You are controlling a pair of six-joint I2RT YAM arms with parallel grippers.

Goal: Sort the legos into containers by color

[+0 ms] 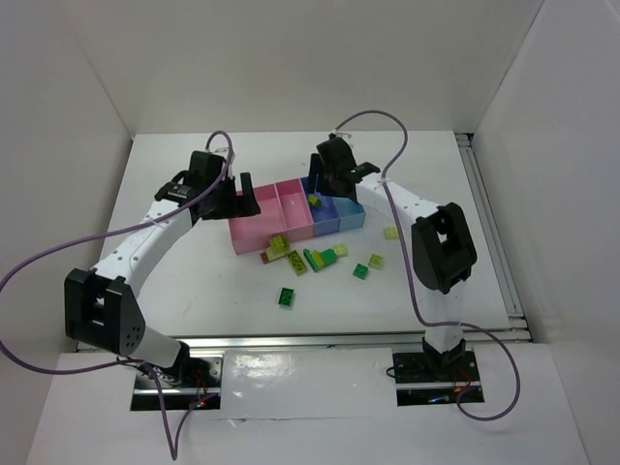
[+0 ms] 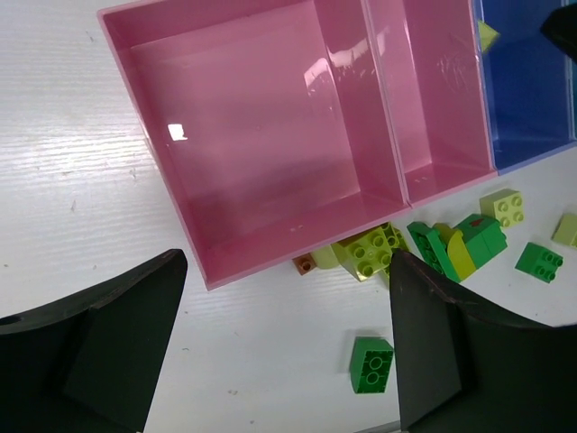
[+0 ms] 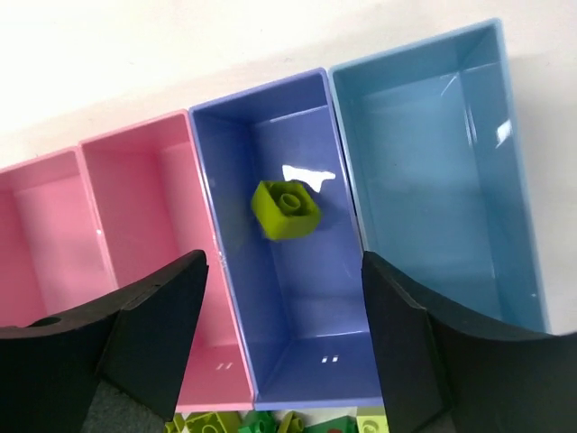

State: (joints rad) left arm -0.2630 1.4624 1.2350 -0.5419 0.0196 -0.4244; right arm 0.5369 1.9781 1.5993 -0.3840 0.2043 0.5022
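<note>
— One lime brick (image 3: pixel 287 209) in the periwinkle compartment (image 3: pixel 311 316), so is the right gripper (image 3: pixel 284 302) holding anything?
— nah, its jaws are spread wide right above that brick. Left gripper (image 2: pixel 287 271) gapes wide too, over the near wall of the large pink compartment (image 2: pixel 243 153). Other legos (image 1: pixel 320 260) lie on the table (image 1: pixel 194 281) just in front of the tray (image 1: pixel 250 225)

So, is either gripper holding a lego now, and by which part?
Nothing is held. The left gripper and the right gripper are both open and empty. A lime lego shows in the periwinkle compartment, touching no gripper.
</note>
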